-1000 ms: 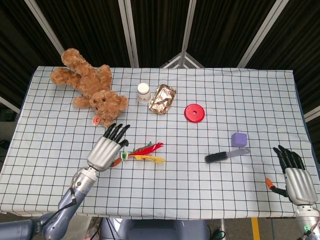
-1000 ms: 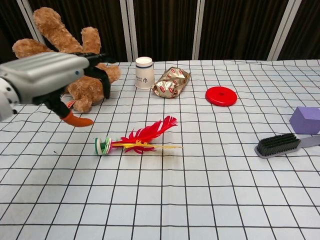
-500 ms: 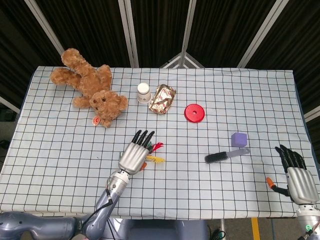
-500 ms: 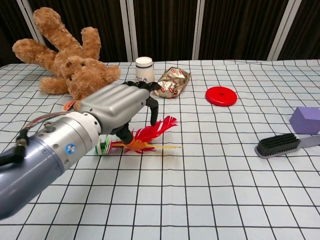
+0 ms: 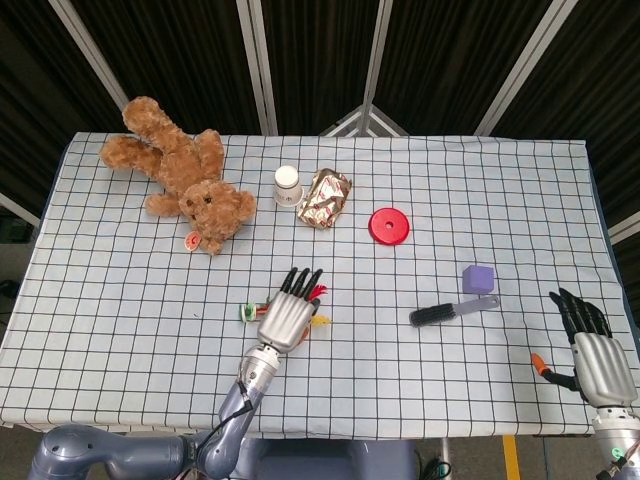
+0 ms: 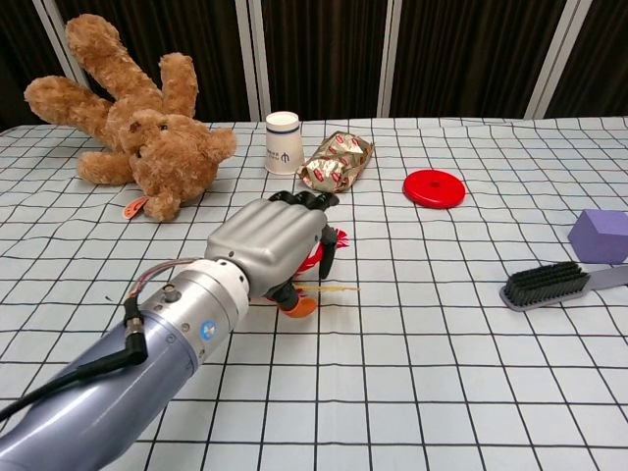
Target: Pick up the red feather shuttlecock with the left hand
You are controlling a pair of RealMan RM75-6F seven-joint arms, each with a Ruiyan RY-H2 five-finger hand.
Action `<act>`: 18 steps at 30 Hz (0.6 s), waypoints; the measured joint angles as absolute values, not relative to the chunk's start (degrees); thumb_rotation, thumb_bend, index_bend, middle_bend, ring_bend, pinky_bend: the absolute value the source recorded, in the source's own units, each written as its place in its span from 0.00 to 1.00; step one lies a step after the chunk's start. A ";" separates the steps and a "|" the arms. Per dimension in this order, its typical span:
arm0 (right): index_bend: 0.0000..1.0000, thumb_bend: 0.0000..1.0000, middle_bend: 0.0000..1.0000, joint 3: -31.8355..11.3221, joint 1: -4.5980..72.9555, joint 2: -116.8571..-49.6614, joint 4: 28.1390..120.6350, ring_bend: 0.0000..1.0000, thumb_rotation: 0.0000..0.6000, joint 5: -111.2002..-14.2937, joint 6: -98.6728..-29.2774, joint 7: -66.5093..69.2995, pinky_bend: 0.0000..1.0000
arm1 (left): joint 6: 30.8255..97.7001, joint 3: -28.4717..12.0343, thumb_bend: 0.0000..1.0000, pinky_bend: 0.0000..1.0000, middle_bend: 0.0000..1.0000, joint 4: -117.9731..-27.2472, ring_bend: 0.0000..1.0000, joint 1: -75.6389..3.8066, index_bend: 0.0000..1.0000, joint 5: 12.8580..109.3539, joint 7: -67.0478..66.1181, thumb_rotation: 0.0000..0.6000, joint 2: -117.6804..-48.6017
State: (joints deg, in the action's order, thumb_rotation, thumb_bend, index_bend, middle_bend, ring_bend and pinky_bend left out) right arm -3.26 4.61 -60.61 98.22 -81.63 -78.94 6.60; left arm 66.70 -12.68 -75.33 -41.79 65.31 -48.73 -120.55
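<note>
Red feathers poke out from under the left hand (image 5: 287, 318), which sits directly over the shuttlecock (image 5: 312, 294) near the middle of the checked tablecloth (image 5: 120, 300). In the head view the shuttlecock's green-and-white base (image 5: 246, 312) shows at about nine o'clock from the hand, and the red feather tips at roughly one o'clock, beside the fingertips. In the chest view the palm faces down with the fingers (image 6: 312, 202) extended and curling downward over the feathers, and a thin yellow quill (image 6: 336, 288) runs out at three o'clock.

As for progress, the reach looks done: the hand is placed over the target. Whether the fingers have closed on the feathers I cannot tell, since the palm hides the contact. The shuttlecock seems to lie on the cloth, so the grasp and the lift are, by my judgement, both left to do.

At the table's edge near four o'clock, well apart from everything, the right hand (image 5: 590, 352) hovers with fingers apart and nothing in it. Far from the action at eleven o'clock is the teddy bear (image 5: 180, 172), and the brush (image 5: 452, 312) is at three o'clock.
</note>
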 measured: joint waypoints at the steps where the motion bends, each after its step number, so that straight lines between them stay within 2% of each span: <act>1: 0.00 0.34 0.00 -3.25 4.61 -60.60 98.25 0.00 1.00 -81.70 -78.94 6.65 0.00 | 66.74 -12.69 0.42 0.00 0.01 -74.88 0.00 -41.87 0.50 65.33 -48.62 1.00 -120.86; 8: 0.00 0.34 0.00 -3.14 4.64 -60.50 98.36 0.00 1.00 -81.90 -78.87 6.93 0.00 | 67.37 -13.78 0.56 0.00 0.02 -72.28 0.00 -42.39 0.52 65.43 -46.65 1.00 -123.57; 18: 0.00 0.34 0.00 -3.06 4.47 -60.31 98.49 0.00 1.00 -82.05 -79.17 7.06 0.00 | 67.60 -13.75 0.62 0.00 0.03 -71.17 0.00 -42.46 0.54 65.61 -46.25 1.00 -124.61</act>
State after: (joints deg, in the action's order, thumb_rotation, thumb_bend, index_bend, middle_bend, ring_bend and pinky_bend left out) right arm -3.06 4.47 -60.31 98.49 -82.05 -79.17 7.06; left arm 67.60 -13.75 -71.17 -42.46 65.61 -46.25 -124.61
